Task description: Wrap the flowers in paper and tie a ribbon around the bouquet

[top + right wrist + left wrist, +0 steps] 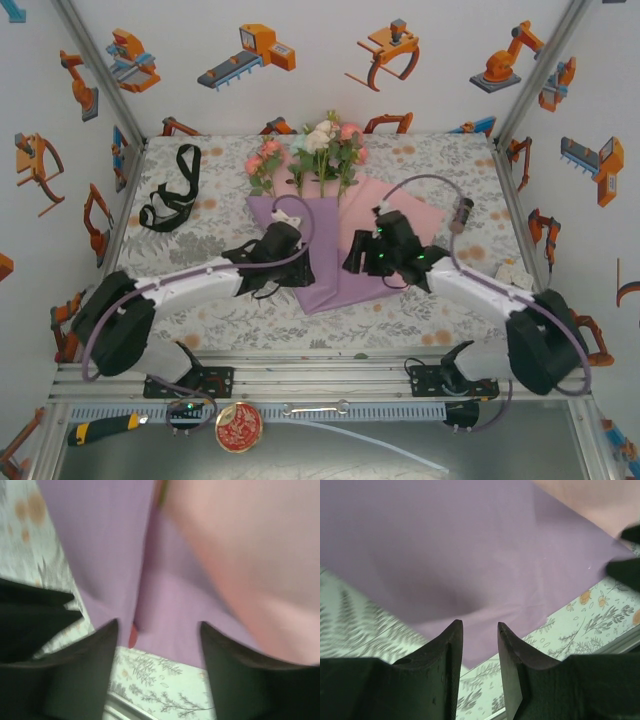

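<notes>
- Saw a table under a cloth printed with ferns and orange blossoms, shut in by white walls dotted with orange robot stickers.
- Counted two arms, one sheet of paper, one bunch of flowers and one black ribbon.
- Found the paper in the middle of the table, lilac side up, with a pink flap showing on the right.
- Found the flowers at the far edge of the paper, heads sticking out, stems hidden by the paper.
- Found the ribbon in a loose heap at the far left, well apart from the paper.
- Saw the left gripper by the paper's near edge, fingers a little apart, gripping nothing.
- Saw the right gripper over the paper too, fingers wide apart, gripping nothing.
- Spotted a utility knife and a round red and gold tin on the metal shelf in front; could not tell if anything was inside.
</notes>
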